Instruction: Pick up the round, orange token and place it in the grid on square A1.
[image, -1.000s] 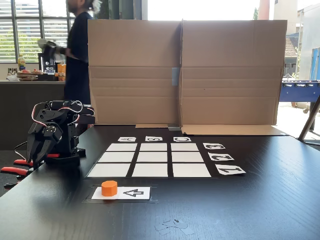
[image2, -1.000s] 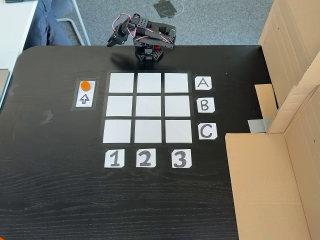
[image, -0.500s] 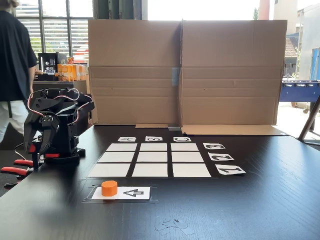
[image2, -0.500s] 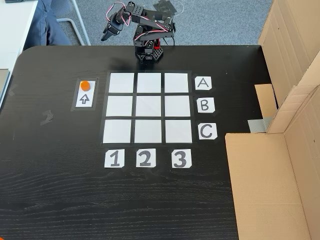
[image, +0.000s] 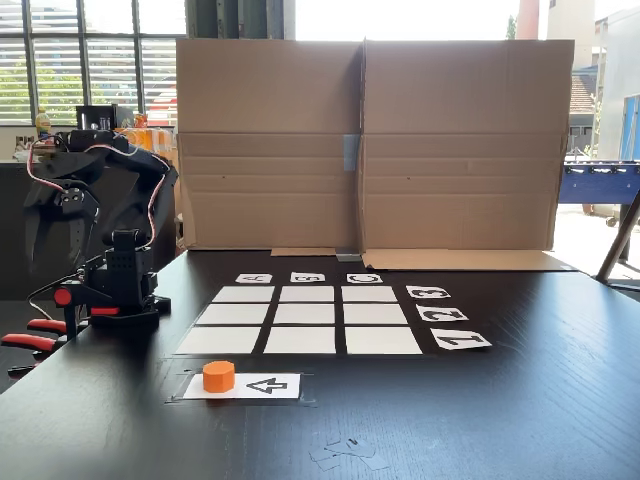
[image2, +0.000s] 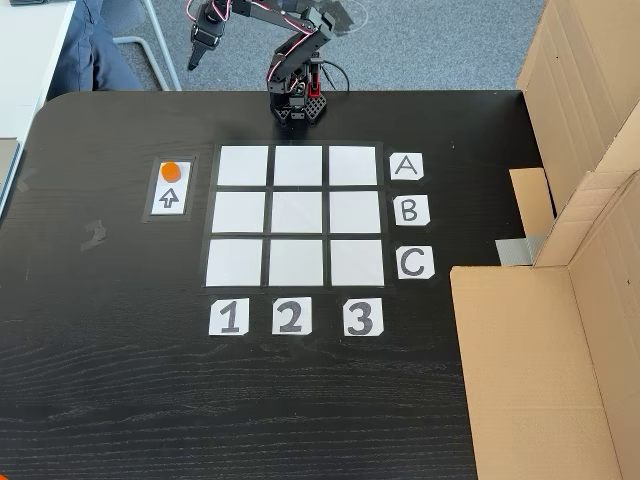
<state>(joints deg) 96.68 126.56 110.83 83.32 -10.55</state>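
One orange token (image2: 171, 170) sits on the arrow card (image2: 169, 196); the claw (image: 42, 248) hangs well apart, fingers parted.

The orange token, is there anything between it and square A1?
Nothing visible. The orange token sits on the arrow card, just left of the grid in the top-down fixed view. Square A1 is the nearest corner cell, with bare black table between.

White label cards (image2: 407, 166) beside the grid (image2: 296, 218) read A, B, C and 1, 2, 3.
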